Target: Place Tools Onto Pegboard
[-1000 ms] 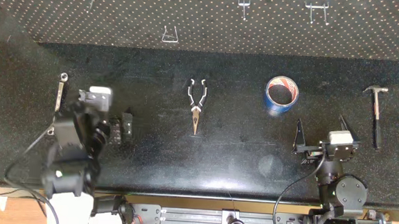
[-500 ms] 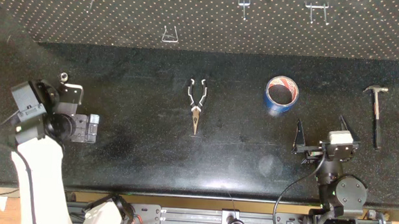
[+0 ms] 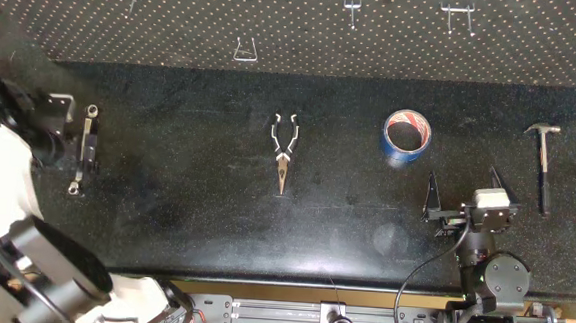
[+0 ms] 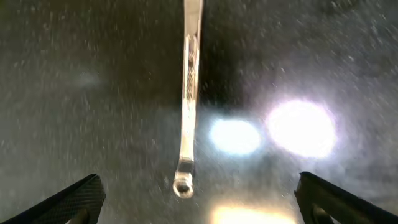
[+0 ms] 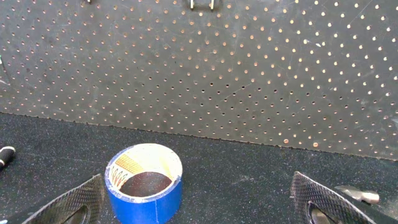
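Two arms at one table (image 3: 345, 215).

Left arm: swung out to the far left of the table, wrist turned down. The left gripper (image 4: 202, 194) is spread wide. Its dark fingers stand on either side of the wrench (image 4: 189, 93), well apart from it and holding nothing.

Right arm: folded close to its base at the near right edge. The right gripper (image 3: 464, 190) is level, facing the pegboard (image 3: 277, 21). It is also spread wide and empty.

Four tools, all lying flat on the table:
- One wrench: slim, bright metal, with a ring at each end, at the far left under the left arm's wrist.
- One pair of pliers (image 3: 283, 153): pale metal, needle-nosed, handles splayed toward the pegboard, left of centre.
- One tape roll (image 3: 407, 137): blue outside, pale inside, resting on its flat side with the hollow core upward, right of centre and ahead of the right gripper.
- One hammer (image 3: 542, 165): metal head toward the pegboard, dark straight handle, at the far right.

One pegboard: dark sheet with a regular grid of small light holes, standing along the table's far edge.

Four wire hooks (image 3: 245, 50): thin bright metal, all bare.

Table surface: black, glossy, finely speckled.
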### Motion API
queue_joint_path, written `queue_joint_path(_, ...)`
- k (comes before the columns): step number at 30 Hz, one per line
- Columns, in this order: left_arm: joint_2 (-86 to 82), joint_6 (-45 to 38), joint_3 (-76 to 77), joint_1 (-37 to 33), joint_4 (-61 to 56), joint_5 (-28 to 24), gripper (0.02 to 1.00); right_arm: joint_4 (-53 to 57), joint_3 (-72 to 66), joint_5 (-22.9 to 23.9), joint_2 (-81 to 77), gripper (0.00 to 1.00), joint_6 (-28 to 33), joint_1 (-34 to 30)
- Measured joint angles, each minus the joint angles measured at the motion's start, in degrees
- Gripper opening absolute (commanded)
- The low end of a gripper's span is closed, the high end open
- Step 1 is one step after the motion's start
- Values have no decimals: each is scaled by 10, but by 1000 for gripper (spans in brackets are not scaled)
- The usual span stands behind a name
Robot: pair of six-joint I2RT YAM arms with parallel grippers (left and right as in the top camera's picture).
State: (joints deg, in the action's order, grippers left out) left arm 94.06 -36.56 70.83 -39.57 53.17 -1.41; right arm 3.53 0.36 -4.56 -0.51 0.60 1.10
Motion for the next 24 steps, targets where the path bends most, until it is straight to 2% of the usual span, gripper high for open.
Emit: queue_joint_path(24,198,22,130,0,-9,-32,1000,0,0,0,0,976,0,0)
